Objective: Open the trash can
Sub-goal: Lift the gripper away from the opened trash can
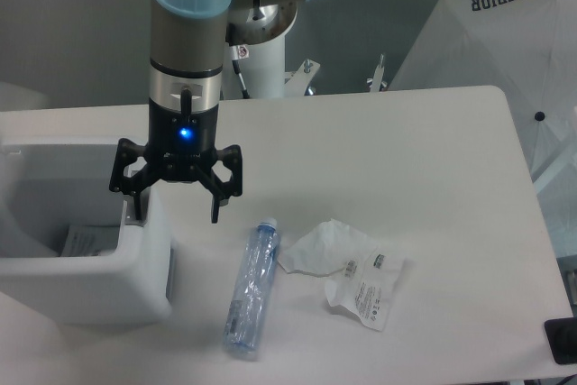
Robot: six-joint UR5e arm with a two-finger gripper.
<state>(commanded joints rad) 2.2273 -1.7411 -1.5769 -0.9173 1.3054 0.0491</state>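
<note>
Now the trash can (pixel 108 290) stands open, jaws spread wide, one finger (pixel 135 197) seemingly at its grey tab.

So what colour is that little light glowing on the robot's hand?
Blue: the light glows just above the gripper, clear in the fixed camera view.
</note>
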